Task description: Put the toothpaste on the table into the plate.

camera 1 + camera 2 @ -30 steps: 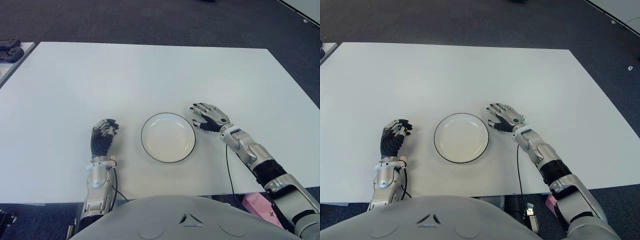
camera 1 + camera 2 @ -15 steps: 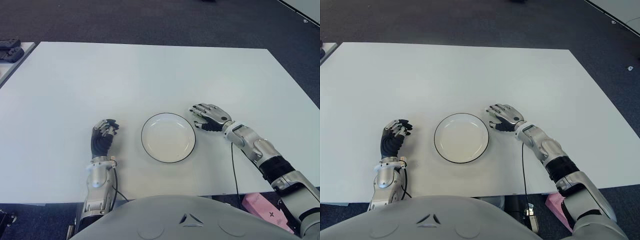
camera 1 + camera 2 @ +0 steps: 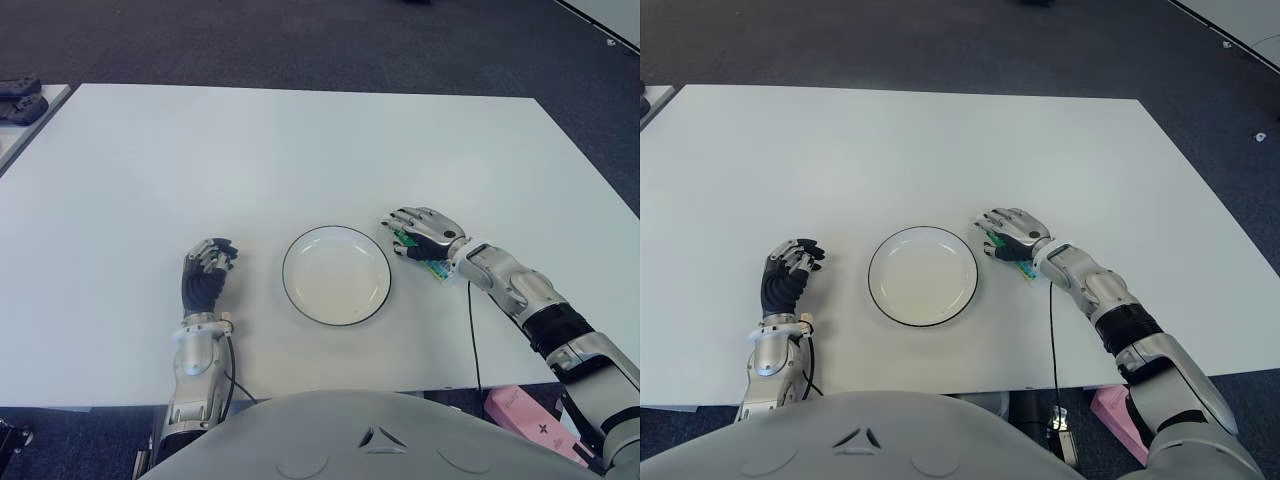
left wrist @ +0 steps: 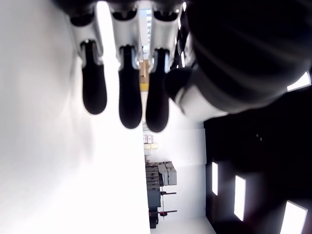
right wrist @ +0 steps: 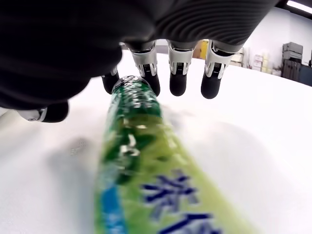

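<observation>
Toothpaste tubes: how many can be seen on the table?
1. The toothpaste lies on the table under the right hand, right of the plate. No other tube shows.

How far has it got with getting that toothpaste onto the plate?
Nothing is finished yet: the plate is bare. The right hand is over the green toothpaste tube, which lies on the table just right of the plate, fingers spread and not closed on it. Gripping, lifting and placing remain. The left hand shows left of the plate.
</observation>
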